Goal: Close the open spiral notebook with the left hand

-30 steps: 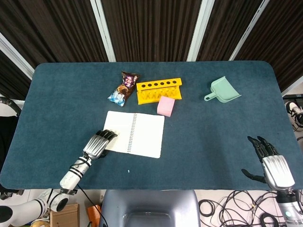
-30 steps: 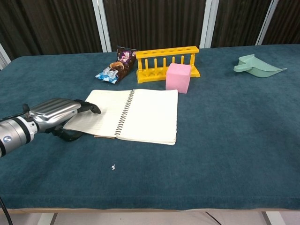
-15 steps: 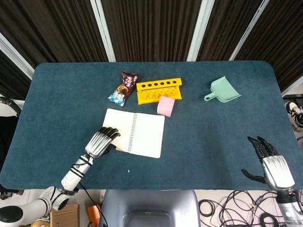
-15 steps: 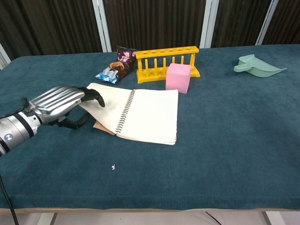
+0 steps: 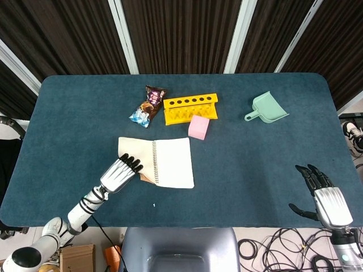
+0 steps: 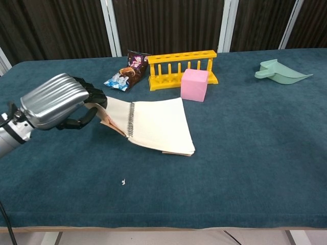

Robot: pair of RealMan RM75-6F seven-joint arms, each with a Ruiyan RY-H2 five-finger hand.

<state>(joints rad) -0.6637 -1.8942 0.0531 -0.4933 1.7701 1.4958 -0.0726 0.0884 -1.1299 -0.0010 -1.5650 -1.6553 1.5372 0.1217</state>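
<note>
The spiral notebook point(image 5: 172, 163) lies in the middle of the blue table point(image 5: 68, 113), its right pages flat and its spiral facing left. Its left half point(image 6: 117, 113) is raised off the cloth and slopes down towards the spiral. My left hand point(image 5: 120, 174) grips the outer edge of that raised half, fingers over the top and thumb underneath; in the chest view this left hand point(image 6: 55, 102) fills the left side. My right hand point(image 5: 328, 198) hovers at the table's near right corner, fingers spread, holding nothing. The chest view does not show it.
Behind the notebook stand a pink cube point(image 5: 198, 127), a yellow test-tube rack point(image 5: 190, 108) and a snack bag point(image 5: 148, 106). A green dustpan point(image 5: 267, 109) lies at the back right. A tiny white scrap point(image 6: 123, 181) sits on the cloth in front of the notebook.
My left hand took hold of the notebook's left half and lifted it from flat to tilted, moving up and towards the spiral. The notebook slid slightly. The right hand stayed put.
</note>
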